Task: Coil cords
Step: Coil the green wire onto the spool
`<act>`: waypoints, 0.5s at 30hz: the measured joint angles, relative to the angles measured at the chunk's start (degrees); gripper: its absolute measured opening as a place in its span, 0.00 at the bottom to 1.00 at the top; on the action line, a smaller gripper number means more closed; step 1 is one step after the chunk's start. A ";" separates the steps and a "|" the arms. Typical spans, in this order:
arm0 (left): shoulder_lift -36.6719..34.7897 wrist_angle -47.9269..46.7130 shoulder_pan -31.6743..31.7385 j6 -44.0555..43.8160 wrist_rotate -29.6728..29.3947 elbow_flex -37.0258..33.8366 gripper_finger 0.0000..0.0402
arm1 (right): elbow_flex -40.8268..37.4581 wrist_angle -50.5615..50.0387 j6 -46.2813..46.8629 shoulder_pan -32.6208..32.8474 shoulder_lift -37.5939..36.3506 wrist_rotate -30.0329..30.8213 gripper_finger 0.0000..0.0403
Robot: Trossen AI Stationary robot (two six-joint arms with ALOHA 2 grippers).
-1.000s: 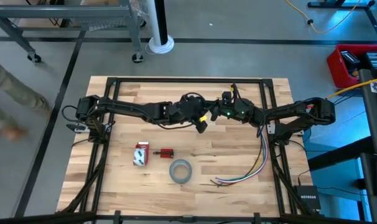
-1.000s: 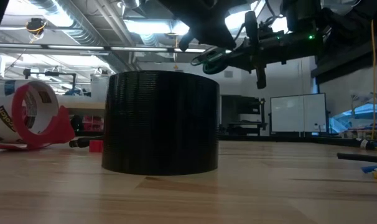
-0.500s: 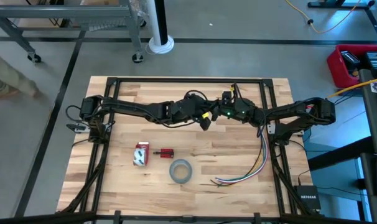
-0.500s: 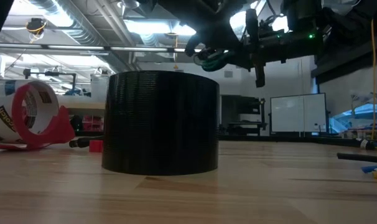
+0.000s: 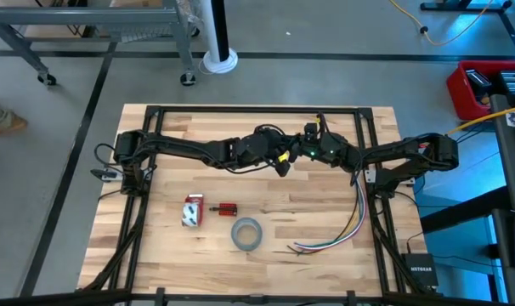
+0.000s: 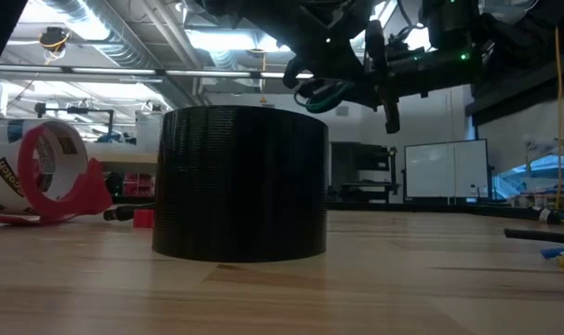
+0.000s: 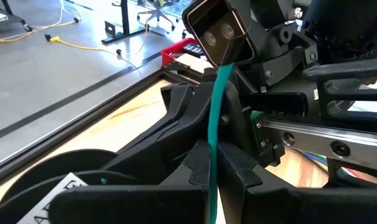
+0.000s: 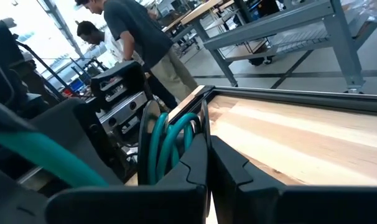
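1. Left gripper: over the middle of the table, towards the far side, raised off the wood. Fingers are closed on the cord, which runs straight out between the tips in the left wrist view.
2. Right gripper: just right of the left one, tips almost meeting it, also raised. Fingers are pressed together. Loops of the cord sit at the tips, so it looks pinched there, but the contact point is hidden and I am not certain.
3. Cord: thin, teal-green. It is up in the air between the two grippers, not on the table. The low view shows a few small loops hanging under the meeting point. A straight strand links one gripper to the other.
4. Tape roll: grey ring lying flat, near side of the table, centre, well apart from the grippers. It fills the low view as a dark cylinder.
5. Tape dispenser: red and white, left of the roll, with a small red part between the two.
6. Multicoloured wires: bunch on the right side, running from far to near, ends fanned out right of the roll.
7. People stand in the room beyond the table, seen from the right wrist.
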 joint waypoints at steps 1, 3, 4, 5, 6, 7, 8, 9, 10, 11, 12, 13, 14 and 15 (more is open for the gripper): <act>0.00 0.02 0.01 0.00 0.03 0.00 0.00 | 0.00 -0.05 0.00 0.02 0.00 0.12 0.01; 0.00 0.14 0.00 -0.06 -0.01 0.00 0.00 | 0.02 -0.12 0.00 0.02 0.00 0.23 0.01; 0.00 0.22 -0.09 -0.06 -0.06 0.00 0.00 | 0.04 -0.25 0.00 0.03 0.00 0.83 0.01; 0.00 0.40 -0.31 -0.08 -0.22 0.00 0.00 | 0.07 -0.45 0.00 0.05 0.00 1.47 0.01; 0.00 0.52 -0.45 -0.12 -0.42 0.00 0.00 | 0.11 -0.64 0.00 0.09 0.00 1.87 0.01; 0.00 0.52 -0.58 -0.18 -0.45 0.00 0.00 | 0.11 -0.78 0.00 0.11 0.00 2.06 0.01; 0.00 0.56 -0.60 -0.22 -0.45 0.00 0.00 | 0.13 -0.90 0.00 0.11 0.00 2.06 0.01; 0.00 0.61 -0.60 -0.60 -0.45 0.00 0.00 | 0.13 -1.00 0.00 0.13 0.00 2.10 0.01; 0.00 0.63 -0.60 -1.05 -0.45 0.00 0.00 | 0.13 -1.15 0.00 0.13 0.00 2.12 0.01; 0.00 0.65 -0.60 -1.41 -0.45 0.00 0.00 | 0.13 -1.36 0.00 0.13 0.02 2.14 0.01; 0.00 0.65 -0.60 -1.55 -0.43 0.00 0.00 | 0.13 -1.60 0.00 0.13 0.02 2.16 0.01; -0.09 0.53 -0.60 -1.57 -0.40 0.00 0.00 | 0.13 -1.71 0.00 0.13 0.05 2.19 0.01; -0.11 0.45 -0.63 -1.62 -0.41 0.00 0.00 | 0.13 -1.71 -0.01 0.13 0.07 2.19 0.01; -0.24 0.40 -0.65 -1.58 -0.57 0.00 0.00 | 0.13 -1.69 -0.02 0.15 0.07 2.19 0.01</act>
